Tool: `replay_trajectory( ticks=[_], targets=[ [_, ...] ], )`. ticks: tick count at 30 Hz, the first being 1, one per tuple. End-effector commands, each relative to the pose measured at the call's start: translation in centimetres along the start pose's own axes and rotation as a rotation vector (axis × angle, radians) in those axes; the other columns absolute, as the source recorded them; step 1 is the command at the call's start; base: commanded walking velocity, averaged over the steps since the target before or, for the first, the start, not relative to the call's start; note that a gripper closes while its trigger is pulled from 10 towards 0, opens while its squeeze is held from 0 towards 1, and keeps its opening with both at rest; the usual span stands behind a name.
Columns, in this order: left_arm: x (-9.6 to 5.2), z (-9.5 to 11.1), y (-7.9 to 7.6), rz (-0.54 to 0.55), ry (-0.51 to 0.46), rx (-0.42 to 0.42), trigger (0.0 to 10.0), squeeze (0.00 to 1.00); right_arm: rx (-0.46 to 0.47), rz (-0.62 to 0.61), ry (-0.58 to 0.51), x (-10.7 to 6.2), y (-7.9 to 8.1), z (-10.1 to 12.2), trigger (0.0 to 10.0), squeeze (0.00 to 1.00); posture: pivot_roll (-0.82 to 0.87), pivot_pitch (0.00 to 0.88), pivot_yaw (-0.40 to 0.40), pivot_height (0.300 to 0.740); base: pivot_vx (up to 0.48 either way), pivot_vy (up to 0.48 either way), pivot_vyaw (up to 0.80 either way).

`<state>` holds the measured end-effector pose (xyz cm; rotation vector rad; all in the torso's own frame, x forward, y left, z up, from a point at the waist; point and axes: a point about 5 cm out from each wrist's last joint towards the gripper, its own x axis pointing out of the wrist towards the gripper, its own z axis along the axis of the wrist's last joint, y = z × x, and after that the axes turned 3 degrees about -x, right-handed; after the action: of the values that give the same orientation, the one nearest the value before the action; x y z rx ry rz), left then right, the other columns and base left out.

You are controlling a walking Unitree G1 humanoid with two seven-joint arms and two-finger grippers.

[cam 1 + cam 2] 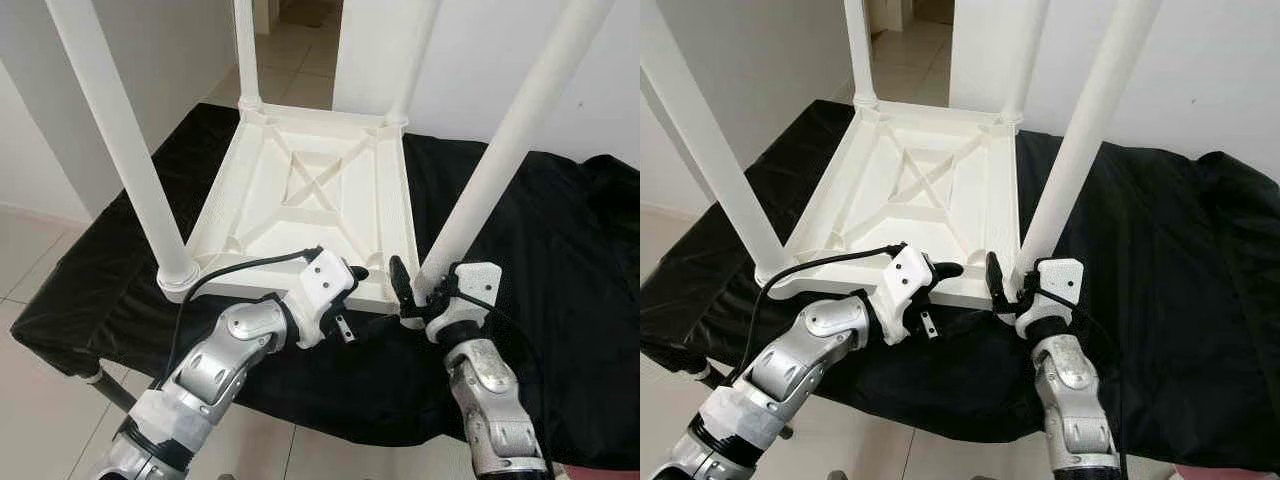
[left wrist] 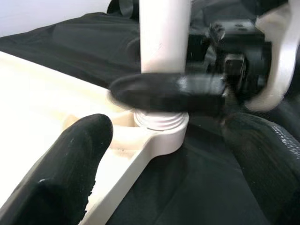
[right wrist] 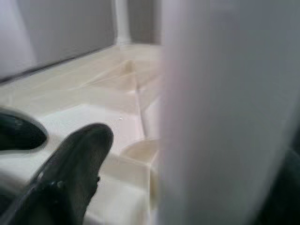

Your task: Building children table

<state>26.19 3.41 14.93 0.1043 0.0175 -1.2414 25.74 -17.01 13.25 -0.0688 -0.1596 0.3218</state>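
Observation:
A white plastic children's table (image 1: 300, 190) lies upside down on a black cloth (image 1: 560, 250), its legs pointing up. My right gripper (image 1: 425, 292) stands open around the foot of the near right leg (image 1: 490, 170), just above its threaded socket (image 2: 159, 129). One black finger (image 3: 75, 173) sits a little off the leg (image 3: 225, 112). My left gripper (image 1: 352, 300) is open at the table's near rim, right beside that corner. Its fingers (image 2: 70, 173) straddle the rim, pointing at the socket.
The near left leg (image 1: 125, 140) rises at the table's other front corner; two more legs (image 1: 246, 50) stand at the back. The cloth covers a low platform with tiled floor (image 1: 30, 240) around it. A white wall and a doorway (image 1: 300, 40) lie behind.

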Motion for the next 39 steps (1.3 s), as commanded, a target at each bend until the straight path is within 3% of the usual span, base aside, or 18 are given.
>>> replay_trajectory(
  ticks=[1,4,10,11,13,14,15,29,31,32,36,39],
  targets=[
    [-0.2,0.0,-0.2,-0.053,0.011,0.002,10.0,0.00,0.014,0.046,-0.008,-0.2,-0.5,0.0,10.0,0.00,-0.09,0.000,-0.023,0.740,0.000,0.000,0.00],
    [-0.2,0.1,-0.2,-0.063,0.015,0.007,10.0,0.00,0.003,0.143,0.025,0.2,-2.0,0.2,10.0,0.00,-0.09,0.000,-0.016,0.740,0.000,0.000,0.00],
    [-0.2,0.2,-0.1,-0.072,0.019,0.013,10.0,0.00,-0.021,0.271,0.065,1.2,-2.1,0.0,10.0,0.00,-0.09,0.000,-0.013,0.740,0.000,0.000,0.00],
    [-0.2,0.2,-0.1,-0.073,0.020,0.014,10.0,0.00,-0.030,0.306,0.079,1.4,-2.1,-0.1,6.8,0.00,-0.08,0.000,-0.015,0.740,0.000,0.000,0.00],
    [-0.3,0.2,-0.1,-0.073,0.020,0.014,10.0,0.00,-0.035,0.324,0.087,1.5,-2.1,-0.2,6.8,0.00,-0.08,0.000,-0.015,0.740,0.000,0.000,0.00],
    [-0.2,0.2,-0.1,-0.071,0.021,0.015,10.0,0.00,-0.025,0.342,0.093,1.6,-2.2,-0.3,3.9,0.00,-0.08,0.000,-0.019,0.740,0.000,0.000,0.00],
    [-0.3,0.3,0.0,-0.068,0.021,0.016,10.0,0.00,-0.021,0.360,0.102,1.6,-2.2,-0.5,0.0,0.00,-0.07,0.000,-0.021,0.740,0.000,0.000,0.00],
    [-0.4,0.2,-0.1,-0.057,0.021,0.012,10.0,0.00,-0.001,0.368,0.139,0.9,-2.7,-1.5,0.0,0.00,-0.07,0.000,-0.031,0.740,0.000,0.000,0.00],
    [-0.4,0.1,-0.1,-0.056,0.022,0.011,10.0,0.00,0.010,0.351,0.130,0.7,-2.5,-1.4,0.5,0.00,-0.07,0.000,-0.030,0.740,0.000,0.000,0.00],
    [-0.5,0.1,-0.1,-0.056,0.023,0.011,10.0,0.00,0.013,0.329,0.120,0.6,-2.3,-1.3,10.0,0.00,-0.08,0.000,-0.030,0.740,0.000,0.000,0.00],
    [-0.6,0.0,0.0,-0.053,0.029,0.013,10.0,0.00,0.041,0.256,0.094,0.4,-1.8,-1.1,10.0,0.00,-0.08,0.000,-0.029,0.740,0.000,0.000,0.00],
    [-0.8,0.0,0.1,-0.051,0.031,0.010,10.0,0.00,0.061,0.125,0.054,0.4,-1.0,-0.6,10.0,0.00,-0.08,0.000,-0.025,0.740,0.000,0.000,0.00]
  ],
)
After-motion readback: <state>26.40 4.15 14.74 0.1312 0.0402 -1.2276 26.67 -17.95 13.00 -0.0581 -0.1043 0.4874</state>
